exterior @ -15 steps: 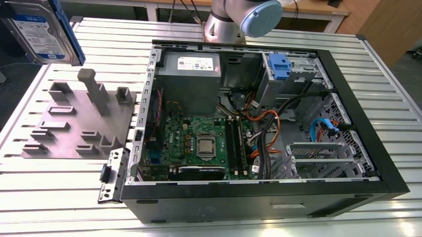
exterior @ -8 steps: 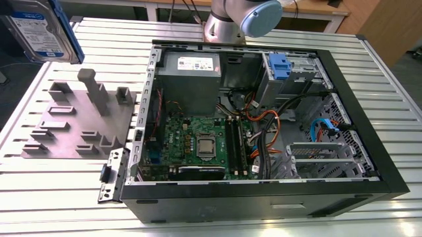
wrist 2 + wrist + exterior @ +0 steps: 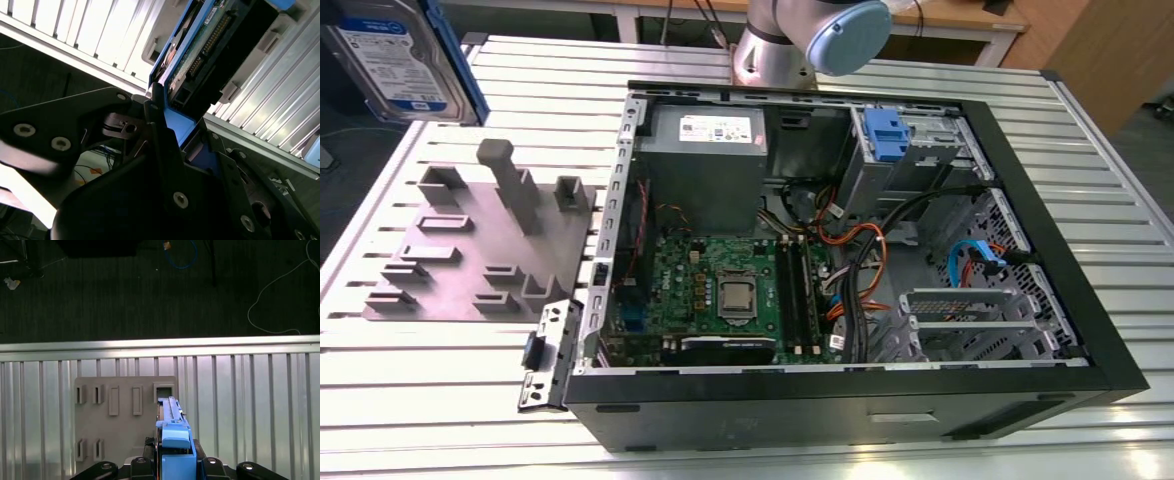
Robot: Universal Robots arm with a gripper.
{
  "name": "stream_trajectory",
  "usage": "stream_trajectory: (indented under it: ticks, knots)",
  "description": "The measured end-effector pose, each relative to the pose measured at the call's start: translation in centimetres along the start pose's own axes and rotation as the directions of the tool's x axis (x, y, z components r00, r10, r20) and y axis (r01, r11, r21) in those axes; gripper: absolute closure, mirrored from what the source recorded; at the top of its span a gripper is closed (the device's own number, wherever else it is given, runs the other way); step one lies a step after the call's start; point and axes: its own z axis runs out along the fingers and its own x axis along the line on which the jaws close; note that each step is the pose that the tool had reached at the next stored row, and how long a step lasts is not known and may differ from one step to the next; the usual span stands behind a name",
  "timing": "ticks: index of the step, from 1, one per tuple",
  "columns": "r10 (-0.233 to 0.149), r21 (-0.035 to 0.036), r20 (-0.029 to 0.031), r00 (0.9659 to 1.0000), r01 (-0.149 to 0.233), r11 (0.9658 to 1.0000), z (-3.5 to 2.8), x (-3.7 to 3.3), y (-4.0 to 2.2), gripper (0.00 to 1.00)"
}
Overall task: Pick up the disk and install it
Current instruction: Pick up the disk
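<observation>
Ribbed aluminium tabletop [image 3: 1094, 150] carried the whole job: an open computer case [image 3: 827, 410] across its middle and toward the exterior view's right, and a grey fixture plate [image 3: 454, 270] of upright posts near its edge on the exterior view's left. Your gripper [image 3: 180, 125] was clamped on the disk [image 3: 394, 55]. In the second wrist view its black fingers [image 3: 157, 120] pinched the bright blue carrier frame, with the drive's green circuit board showing beyond them.

The disk hung on edge in the air above the plate, apart from the posts, over the tabletop's far corner on the exterior view's left, its label toward the exterior camera. In the first wrist view it was seen edge-on, with the plate's slots below it and the tabletop's edge and a dark floor [image 3: 100, 290] beyond.

The pick-up looked done and you were in the carry. Nothing of the install had begun, since the disk stood well apart from the case. Judging by the case, the likely seat was the drive cage [image 3: 907, 140] at its near right corner in the exterior view. Reaching it would call on you to bring the disk over the case's rim, turn it to match the cage, and keep it off the orange and black cables [image 3: 854, 250] lying just beside that cage.
</observation>
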Motion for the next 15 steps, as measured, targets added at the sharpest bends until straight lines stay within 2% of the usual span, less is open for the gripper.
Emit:
stream_trajectory:
  ticks: [15]
  knots:
    - [0.000, 0.0000, 0.0000, 1.0000, 0.000, 1.0000, -0.77, -0.02, 0.00, 0.63]
